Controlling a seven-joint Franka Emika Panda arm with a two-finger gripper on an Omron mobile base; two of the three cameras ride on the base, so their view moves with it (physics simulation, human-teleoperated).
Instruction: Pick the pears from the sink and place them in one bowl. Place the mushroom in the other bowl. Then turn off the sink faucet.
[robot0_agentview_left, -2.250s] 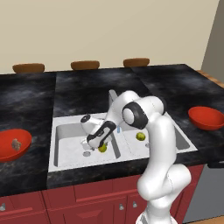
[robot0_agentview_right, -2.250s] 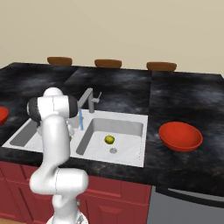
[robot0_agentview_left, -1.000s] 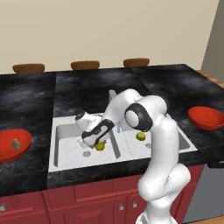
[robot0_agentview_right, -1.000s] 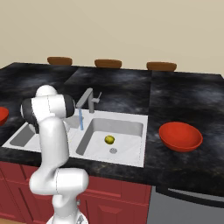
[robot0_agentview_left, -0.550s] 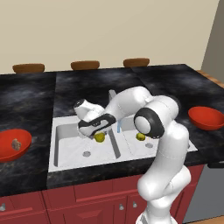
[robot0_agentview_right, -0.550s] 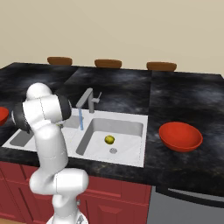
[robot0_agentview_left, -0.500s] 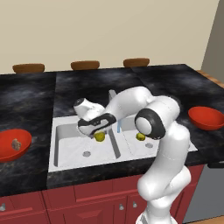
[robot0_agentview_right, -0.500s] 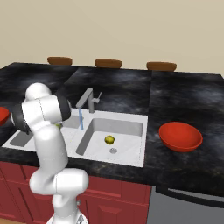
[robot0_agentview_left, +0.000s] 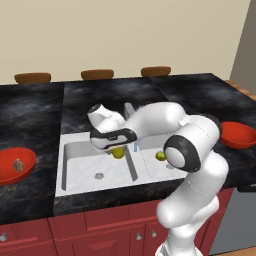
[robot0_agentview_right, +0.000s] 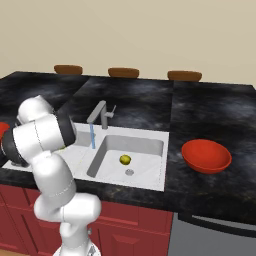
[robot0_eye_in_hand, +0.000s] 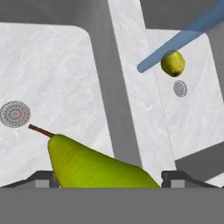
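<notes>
Jaws clamped on a pear (robot0_eye_in_hand: 94, 166) at frame centre above the sink (robot0_agentview_left: 75, 175); second pear (robot0_agentview_right: 125, 159) sits right basin, mushroom (robot0_agentview_left: 18, 164) in left-edge bowl (robot0_agentview_left: 10, 172).

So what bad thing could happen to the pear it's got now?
The pear sits between wide-set fingertips, so it might slip out and drop back into the sink. The water stream is running close by, so swinging through it could splash. The mushroom already lies in one bowl; dropping the pear there would mix them.
</notes>
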